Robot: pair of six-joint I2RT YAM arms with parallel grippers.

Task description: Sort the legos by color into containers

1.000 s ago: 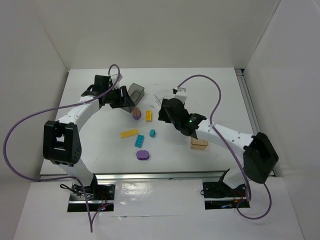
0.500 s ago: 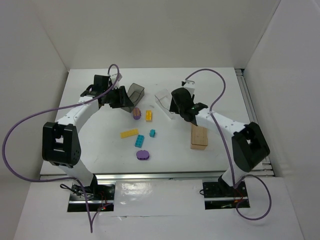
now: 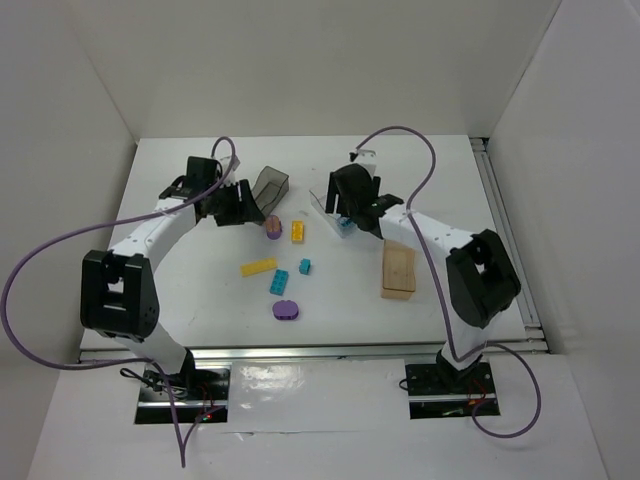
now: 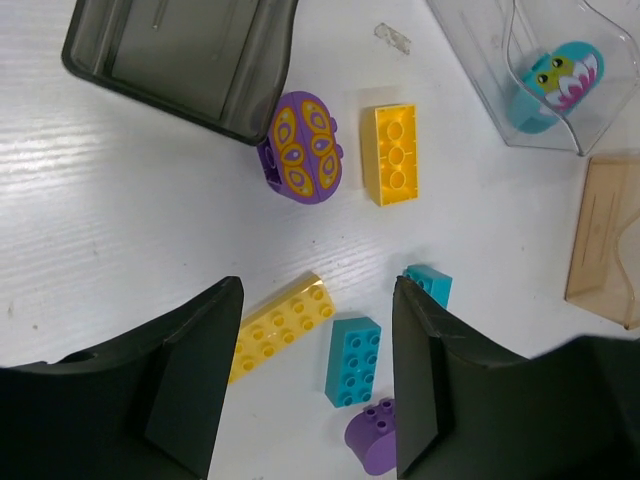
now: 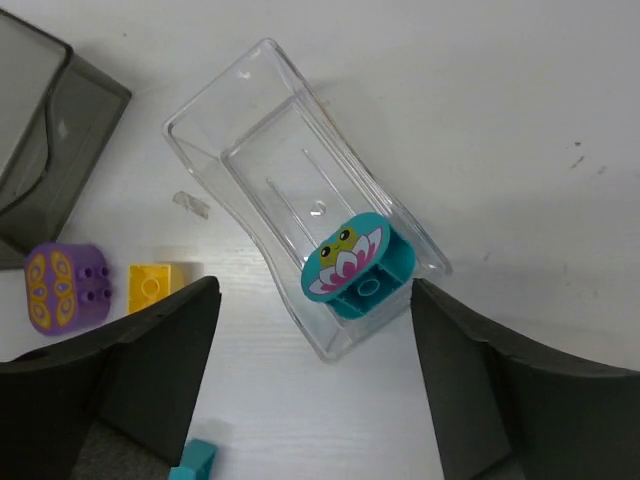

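My right gripper (image 5: pixel 315 340) hangs open over the near end of the clear container (image 5: pixel 250 140), where a teal lego with a frog print (image 5: pixel 355 265) lies. My left gripper (image 4: pixel 315 350) is open above the loose legos with nothing between its fingers. Under it lie a long yellow brick (image 4: pixel 280 325), a teal brick (image 4: pixel 352 360), a small teal piece (image 4: pixel 428 285) and a purple piece (image 4: pixel 372 437). A purple oval (image 4: pixel 305 147) rests against the dark grey container (image 4: pixel 180 55), with a yellow brick (image 4: pixel 395 153) beside it. The tan container (image 3: pixel 398 270) sits at the right.
White walls close in the table (image 3: pixel 440 180) on three sides. Purple cables arc over both arms. A small clear chip (image 4: pixel 392 38) lies between the dark and clear containers.
My right gripper shifted a little over the clear container and opened; the teal frog lego now lies inside it. The left arm has barely shifted.
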